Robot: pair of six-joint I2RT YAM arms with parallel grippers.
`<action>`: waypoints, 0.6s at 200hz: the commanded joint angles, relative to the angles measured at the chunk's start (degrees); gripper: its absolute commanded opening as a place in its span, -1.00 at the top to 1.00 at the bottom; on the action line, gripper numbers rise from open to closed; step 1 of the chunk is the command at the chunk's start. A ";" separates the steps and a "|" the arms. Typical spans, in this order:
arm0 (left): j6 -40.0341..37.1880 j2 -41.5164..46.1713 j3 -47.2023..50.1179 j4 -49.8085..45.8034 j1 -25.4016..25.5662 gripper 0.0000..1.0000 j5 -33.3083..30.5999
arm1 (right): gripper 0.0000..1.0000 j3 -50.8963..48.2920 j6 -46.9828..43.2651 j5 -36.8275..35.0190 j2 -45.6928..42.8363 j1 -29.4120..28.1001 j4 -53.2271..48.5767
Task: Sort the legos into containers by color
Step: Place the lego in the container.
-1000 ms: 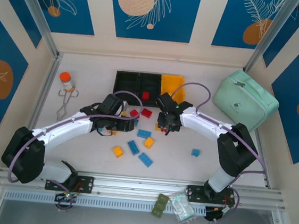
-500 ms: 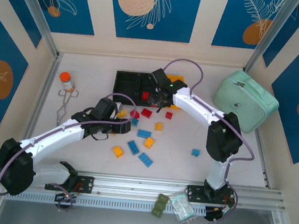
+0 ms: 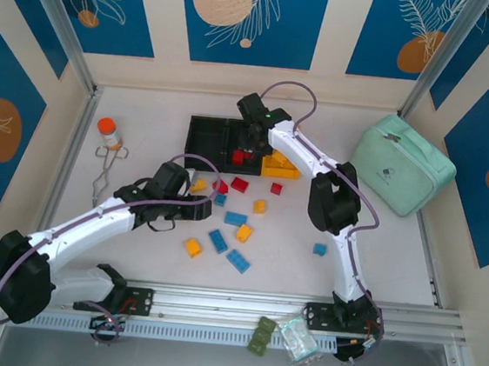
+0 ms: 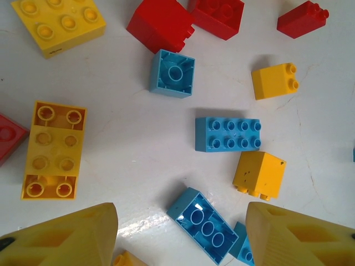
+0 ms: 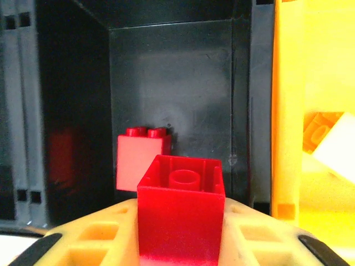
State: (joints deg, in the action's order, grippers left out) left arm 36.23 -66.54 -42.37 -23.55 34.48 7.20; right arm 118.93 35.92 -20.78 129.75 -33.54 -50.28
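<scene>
Red brick [image 5: 181, 227] clamped in the right gripper [image 3: 250, 145] hangs over the middle black bin [image 5: 183, 83] by the far edge of the table [image 3: 147, 112], where another red one [image 5: 143, 160] lies; left gripper [image 4: 180, 233] gapes empty above loose legos [image 4: 227, 134].

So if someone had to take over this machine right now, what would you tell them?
Right gripper: shut on a red lego, held over the middle black container, where another red lego already lies.
Left gripper: open, hovering above the loose legos on the table.
Done: some yellow legos sit in the yellow container.
Left: drop the held one, then sort the loose blue, red and yellow pieces scattered on the table.
</scene>
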 commanded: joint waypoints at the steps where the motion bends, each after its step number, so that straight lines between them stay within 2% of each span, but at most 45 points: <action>1: 0.74 1.41 0.96 -1.42 -0.55 -0.25 -0.96 | 0.30 3.20 -1.03 -0.99 1.85 -0.03 -4.25; 21: 0.81 1.46 1.15 -1.45 -0.64 -0.25 -1.01 | 0.23 4.27 -0.81 -1.35 2.68 0.14 -4.88; 60: 1.21 1.53 1.19 -1.34 -0.73 -0.26 -1.22 | -0.03 4.55 -0.89 -1.88 2.13 -0.34 -5.35; 83: 1.31 1.39 0.98 -1.94 -0.73 -0.26 -1.68 | -0.05 3.80 -1.03 -2.16 0.17 -0.73 -5.25; 120: 2.22 1.33 0.54 -4.17 -1.16 -0.26 -3.97 | -0.04 -7.63 -1.32 -0.55 -10.22 -2.03 1.52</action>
State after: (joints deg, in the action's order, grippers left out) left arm 37.30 -66.06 -41.78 -24.84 34.22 5.72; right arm 117.36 34.94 -22.04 128.46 -34.39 -52.01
